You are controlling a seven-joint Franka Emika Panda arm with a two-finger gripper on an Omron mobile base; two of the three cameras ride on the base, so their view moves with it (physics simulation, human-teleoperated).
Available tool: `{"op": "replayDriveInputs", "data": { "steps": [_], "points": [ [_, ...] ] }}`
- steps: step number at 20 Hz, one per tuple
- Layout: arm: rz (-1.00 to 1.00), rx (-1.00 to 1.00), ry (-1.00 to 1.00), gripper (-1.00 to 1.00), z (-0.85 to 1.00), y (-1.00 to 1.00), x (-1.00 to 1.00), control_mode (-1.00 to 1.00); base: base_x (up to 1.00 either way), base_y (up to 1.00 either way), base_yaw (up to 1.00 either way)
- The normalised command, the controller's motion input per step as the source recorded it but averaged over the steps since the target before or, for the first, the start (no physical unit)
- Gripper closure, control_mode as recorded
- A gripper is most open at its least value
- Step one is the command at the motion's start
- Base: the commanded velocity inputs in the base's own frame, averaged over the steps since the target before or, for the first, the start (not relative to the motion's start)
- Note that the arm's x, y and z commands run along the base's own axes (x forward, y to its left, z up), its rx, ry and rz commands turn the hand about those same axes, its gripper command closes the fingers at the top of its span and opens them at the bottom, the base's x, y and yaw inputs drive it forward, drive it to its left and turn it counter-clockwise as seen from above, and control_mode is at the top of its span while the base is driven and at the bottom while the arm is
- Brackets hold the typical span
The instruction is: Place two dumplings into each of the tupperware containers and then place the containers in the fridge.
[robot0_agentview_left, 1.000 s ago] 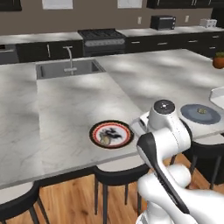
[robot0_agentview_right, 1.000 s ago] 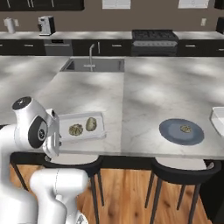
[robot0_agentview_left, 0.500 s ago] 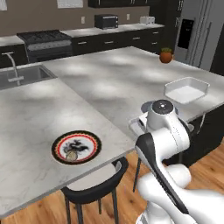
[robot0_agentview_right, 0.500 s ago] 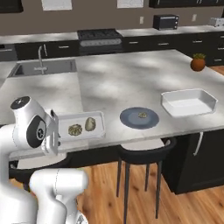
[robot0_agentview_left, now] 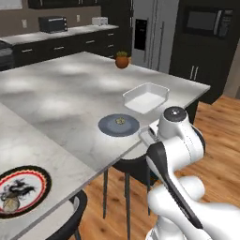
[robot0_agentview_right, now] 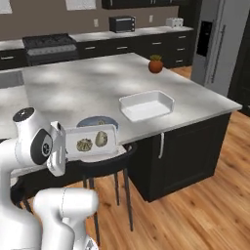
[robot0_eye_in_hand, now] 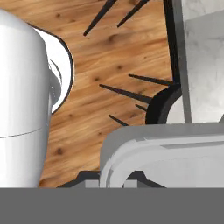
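Right now I have the pincer (robot0_eye_in_hand: 131, 177) clamped hard on the near rim of a shallow white translucent rectangular tupperware container (robot0_agentview_right: 93, 142), carried level just off the tabletop's (robot0_agentview_left: 56, 98) near edge; I judge the flat carry is there so the load does not slide out. Two lumpy olive-beige dumplings (robot0_agentview_right: 93, 141) lie side by side inside it, so this container looks filled to its quota; in the hand view its pale rim runs across the bottom, with the wooden floor (robot0_eye_in_hand: 109, 57) and a black stool (robot0_eye_in_hand: 159, 109) below.

A second white rectangular tupperware container (robot0_agentview_right: 146, 105) sits on the tabletop towards the far right corner, and from here it looks empty, so I reckon that half of the job is not yet done; a round blue-grey plate (robot0_agentview_left: 118, 125) lies just near-left of it with one small piece on it, and I cannot tell how many more it holds. A round black-and-red-rimmed plate (robot0_agentview_left: 21, 191) sits at the near left edge.

The tall grey metallic fridge (robot0_agentview_right: 219, 44) with its black dispenser panel stands far right, doors apparently closed; that will need handling with the pincer already occupied.
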Motion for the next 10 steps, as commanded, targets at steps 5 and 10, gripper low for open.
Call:
{"op": "replayDriveInputs", "data": {
  "steps": [5,10],
  "points": [
    [0.0,0.0,0.0,1.0,0.0,0.0,0.0,1.0,0.0,-0.79,-0.41],
    [0.0,0.0,0.0,1.0,0.0,0.0,0.0,1.0,0.01,-0.66,-0.37]
  ]
}}
